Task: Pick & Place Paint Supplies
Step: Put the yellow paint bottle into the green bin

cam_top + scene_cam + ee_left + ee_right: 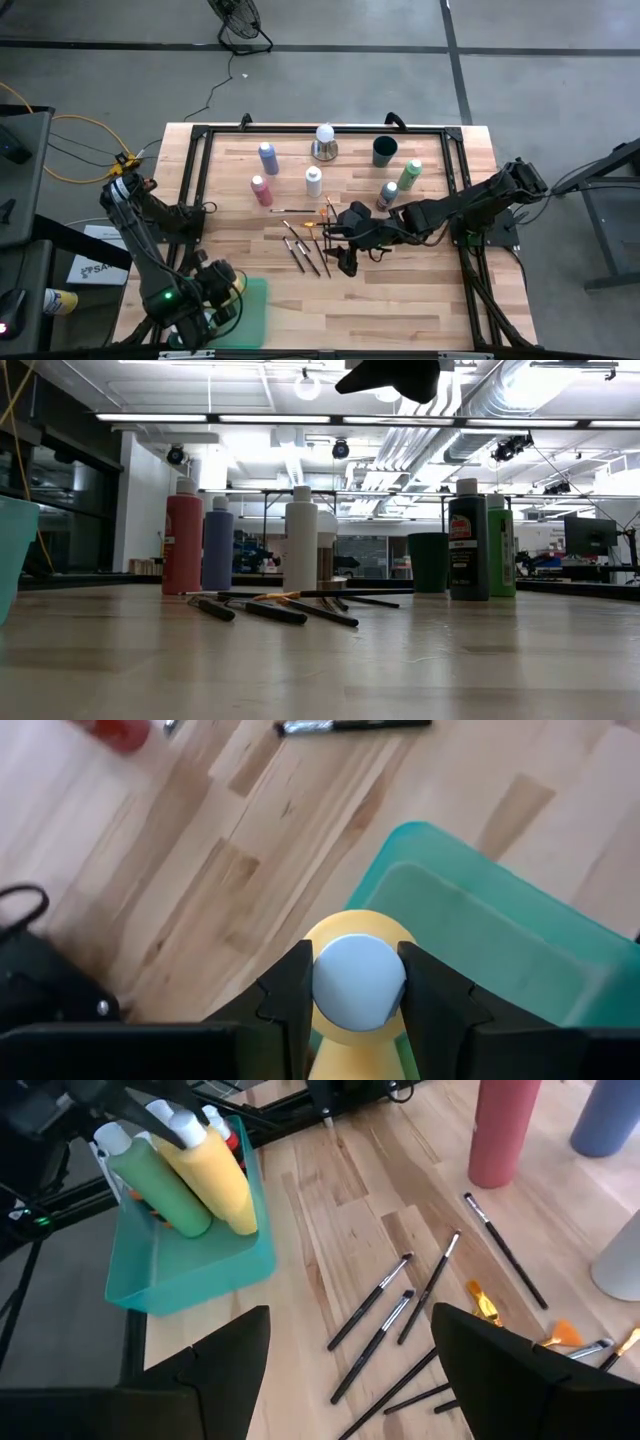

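The left arm is folded back at the near left corner of the wooden surface (420,300), its left gripper (358,982) pointing down over the teal bin (190,1270). The fingers (290,990) are pinching the pale cap of a yellow bottle (215,1175). The right wrist view shows that bottle leaning at an angle, its lower end inside the bin, just beside a green bottle (160,1190) that also leans there. Something red shows behind them in the bin; what it is cannot be made out.

The right arm reaches in from the right edge, stretched high across the middle of the surface. Its right gripper (350,1350) hovers with fingers partly open and nothing between them, above the scattered brushes (385,1305).

Those brushes lie flat in a loose cluster near the centre, several roughly parallel, a few crossing. Behind them stand a pink bottle (261,189), a blue bottle (268,157) and a white bottle (313,181), all upright. To the right stand a dark bottle (388,194) and another green bottle (410,174), near a dark cup (384,151). A white ball on a metal base (324,142) sits at the back.

From above, the left arm hides most of the bin's contents. In the low view only a sliver of the bin shows at the left edge, and the right arm appears merely as a dark shape at the top.
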`<state>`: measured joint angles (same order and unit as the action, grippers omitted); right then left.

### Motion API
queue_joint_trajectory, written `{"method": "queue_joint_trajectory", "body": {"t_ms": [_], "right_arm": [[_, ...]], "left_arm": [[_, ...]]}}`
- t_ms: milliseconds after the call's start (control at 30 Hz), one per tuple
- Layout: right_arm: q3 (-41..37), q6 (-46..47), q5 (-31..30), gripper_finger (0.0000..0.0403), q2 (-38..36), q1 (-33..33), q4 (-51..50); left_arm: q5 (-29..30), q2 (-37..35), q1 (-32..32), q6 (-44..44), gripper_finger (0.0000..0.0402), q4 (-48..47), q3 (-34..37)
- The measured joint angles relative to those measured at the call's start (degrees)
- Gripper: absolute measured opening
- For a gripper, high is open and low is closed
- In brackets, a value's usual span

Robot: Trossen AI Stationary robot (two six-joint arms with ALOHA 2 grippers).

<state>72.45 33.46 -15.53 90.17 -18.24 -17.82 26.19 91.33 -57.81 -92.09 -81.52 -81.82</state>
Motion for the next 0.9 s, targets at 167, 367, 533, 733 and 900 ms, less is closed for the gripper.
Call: {"method": "queue_joint_trajectory", "body": {"t_ms": [167,367,533,733,900], "right_arm": [[0.0,0.0,-2.1,0.0271,0.0,0.0,0.0],[0.0,1.0,-2.6,0.0271,0.0,0.0,0.0],[0.0,1.4,-2.6,0.0271,0.0,0.0,0.0],[0.0,1.5,-2.6,0.0271,0.0,0.0,0.0],[0.0,2.4,-2.6,0.0271,0.0,0.0,0.0]], "left_arm": [[-1.7,0.0,0.0,-1.4,0.0115,0.4,0.8],[-3.6,-0.1,0.0,-1.2,0.0115,0.7,0.9],[-5.2,-0.1,-1.0,-1.3,0.0115,0.8,0.9],[-7.1,-0.1,-1.3,-1.6,0.0115,0.9,0.9],[-7.6,-0.1,-1.9,-1.7,0.0117,0.9,0.9]]}}
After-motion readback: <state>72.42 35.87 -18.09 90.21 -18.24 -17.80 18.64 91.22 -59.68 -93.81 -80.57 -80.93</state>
